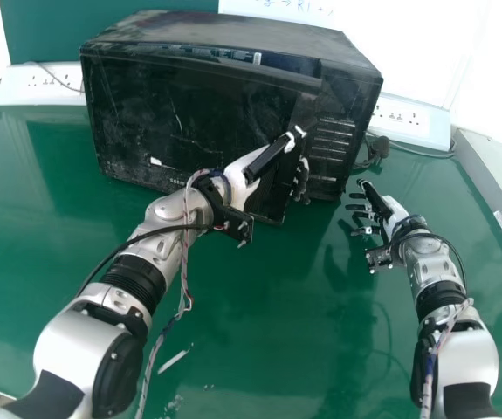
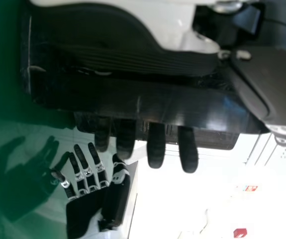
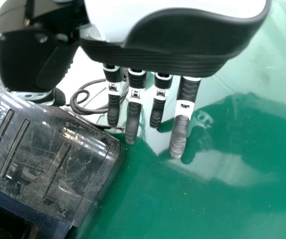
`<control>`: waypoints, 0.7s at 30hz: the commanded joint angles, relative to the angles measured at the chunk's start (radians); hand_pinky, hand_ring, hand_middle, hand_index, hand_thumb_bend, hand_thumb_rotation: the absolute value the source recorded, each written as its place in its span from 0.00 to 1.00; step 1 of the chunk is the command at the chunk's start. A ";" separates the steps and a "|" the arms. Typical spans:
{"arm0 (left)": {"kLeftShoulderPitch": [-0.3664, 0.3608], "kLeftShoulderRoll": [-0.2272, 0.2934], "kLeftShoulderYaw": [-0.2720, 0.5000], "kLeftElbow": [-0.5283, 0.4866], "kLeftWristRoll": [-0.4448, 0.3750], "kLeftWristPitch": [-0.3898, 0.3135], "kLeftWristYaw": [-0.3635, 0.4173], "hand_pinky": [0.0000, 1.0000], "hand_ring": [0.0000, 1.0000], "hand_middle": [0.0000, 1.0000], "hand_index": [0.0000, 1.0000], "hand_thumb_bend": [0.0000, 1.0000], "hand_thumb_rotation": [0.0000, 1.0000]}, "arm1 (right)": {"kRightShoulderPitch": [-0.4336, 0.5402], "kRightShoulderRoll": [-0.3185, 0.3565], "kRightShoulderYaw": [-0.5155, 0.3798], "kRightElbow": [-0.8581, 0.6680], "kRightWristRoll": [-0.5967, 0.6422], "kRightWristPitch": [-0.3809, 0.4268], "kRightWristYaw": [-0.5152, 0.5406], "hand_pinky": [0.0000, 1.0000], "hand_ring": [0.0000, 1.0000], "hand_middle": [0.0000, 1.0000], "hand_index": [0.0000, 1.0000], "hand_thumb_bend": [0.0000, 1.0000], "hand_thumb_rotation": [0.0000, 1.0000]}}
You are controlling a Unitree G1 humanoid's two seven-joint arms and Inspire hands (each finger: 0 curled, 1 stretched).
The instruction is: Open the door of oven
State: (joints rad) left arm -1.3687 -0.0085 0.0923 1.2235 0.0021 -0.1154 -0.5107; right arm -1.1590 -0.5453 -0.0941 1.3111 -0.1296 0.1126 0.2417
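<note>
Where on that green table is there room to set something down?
The green table has bare room between the two arms, in front of the oven, and left of the left arm. It's crowded at the oven's front, with the left hand at the door, and around its right front corner, near the right hand.

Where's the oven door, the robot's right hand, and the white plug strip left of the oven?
Oven door [image 1: 185,122]: head view, on its dark front.
Right hand [image 1: 396,210]: head view, on its white part.
Plug strip [image 1: 22,91]: head view, on its white top.
</note>
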 commanded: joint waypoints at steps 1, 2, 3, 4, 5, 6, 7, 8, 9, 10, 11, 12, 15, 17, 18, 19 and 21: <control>0.002 -0.007 -0.007 -0.035 -0.007 -0.033 -0.005 0.04 0.07 0.12 0.15 1.00 1.00 | 0.060 0.034 0.013 0.040 -0.014 0.038 0.023 0.57 0.66 0.70 0.81 0.62 1.00; 0.005 -0.006 -0.008 -0.039 -0.009 -0.034 -0.004 0.03 0.07 0.12 0.14 1.00 1.00 | 0.061 0.034 0.015 0.040 -0.017 0.036 0.023 0.58 0.66 0.71 0.82 0.62 1.00; 0.008 -0.006 -0.008 -0.042 -0.012 -0.038 -0.005 0.03 0.06 0.11 0.14 1.00 1.00 | 0.060 0.034 0.017 0.040 -0.019 0.037 0.024 0.58 0.67 0.71 0.82 0.62 1.00; 0.011 -0.006 -0.007 -0.045 -0.014 -0.043 -0.006 0.03 0.06 0.11 0.14 1.00 1.00 | 0.060 0.034 0.016 0.040 -0.017 0.038 0.023 0.58 0.67 0.71 0.82 0.62 1.00; 0.013 -0.006 -0.007 -0.048 -0.016 -0.044 -0.005 0.02 0.06 0.11 0.13 1.00 0.99 | 0.059 0.035 0.013 0.040 -0.014 0.041 0.023 0.58 0.66 0.71 0.82 0.62 1.00; 0.015 -0.006 -0.006 -0.051 -0.018 -0.046 -0.006 0.02 0.05 0.10 0.13 1.00 0.99 | 0.059 0.035 0.010 0.040 -0.011 0.045 0.023 0.59 0.67 0.71 0.82 0.62 1.00; 0.017 -0.006 -0.005 -0.054 -0.019 -0.047 -0.007 0.02 0.05 0.10 0.13 1.00 0.99 | 0.058 0.035 0.010 0.040 -0.011 0.047 0.023 0.60 0.68 0.71 0.82 0.62 1.00; 0.019 -0.006 -0.004 -0.058 -0.022 -0.047 -0.010 0.02 0.05 0.10 0.13 1.00 1.00 | 0.057 0.035 0.009 0.041 -0.010 0.049 0.024 0.60 0.68 0.71 0.82 0.62 1.00; 0.021 -0.007 -0.003 -0.061 -0.024 -0.047 -0.011 0.02 0.05 0.10 0.12 1.00 1.00 | 0.056 0.036 0.007 0.041 -0.008 0.052 0.022 0.61 0.68 0.72 0.82 0.62 1.00; 0.024 -0.008 -0.004 -0.068 -0.024 -0.047 -0.010 0.02 0.05 0.10 0.12 1.00 0.99 | 0.056 0.037 0.010 0.041 -0.012 0.050 0.021 0.62 0.68 0.72 0.82 0.63 1.00; 0.026 -0.010 -0.005 -0.075 -0.024 -0.045 -0.009 0.01 0.05 0.09 0.11 1.00 1.00 | 0.057 0.037 0.011 0.040 -0.012 0.048 0.021 0.61 0.67 0.71 0.82 0.62 1.00; 0.028 -0.012 -0.007 -0.081 -0.024 -0.043 -0.008 0.01 0.05 0.09 0.11 1.00 1.00 | 0.057 0.038 0.011 0.040 -0.012 0.047 0.019 0.60 0.66 0.71 0.82 0.62 1.00; 0.035 -0.013 -0.011 -0.099 -0.025 -0.037 -0.014 0.01 0.05 0.09 0.10 1.00 1.00 | 0.058 0.038 0.008 0.040 -0.010 0.046 0.017 0.59 0.66 0.70 0.82 0.61 1.00; 0.042 -0.013 -0.012 -0.112 -0.028 -0.033 -0.021 0.01 0.05 0.09 0.10 1.00 1.00 | 0.060 0.037 0.010 0.040 -0.011 0.039 0.023 0.59 0.66 0.69 0.82 0.62 1.00; 0.045 -0.013 -0.013 -0.120 -0.028 -0.030 -0.022 0.01 0.05 0.09 0.10 1.00 1.00 | 0.060 0.036 0.009 0.040 -0.011 0.038 0.027 0.59 0.66 0.69 0.82 0.62 1.00; 0.050 -0.013 -0.015 -0.131 -0.028 -0.026 -0.024 0.01 0.05 0.09 0.10 1.00 1.00 | 0.059 0.036 0.011 0.040 -0.012 0.038 0.029 0.60 0.66 0.70 0.82 0.62 1.00; 0.059 -0.013 -0.018 -0.150 -0.029 -0.019 -0.029 0.01 0.05 0.09 0.10 1.00 1.00 | 0.058 0.034 0.017 0.039 -0.018 0.038 0.035 0.60 0.67 0.71 0.83 0.61 1.00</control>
State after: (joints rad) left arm -1.3038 -0.0104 0.0816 1.1262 -0.0025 -0.1176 -0.5193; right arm -1.1615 -0.5428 -0.0925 1.3107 -0.1300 0.1105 0.2446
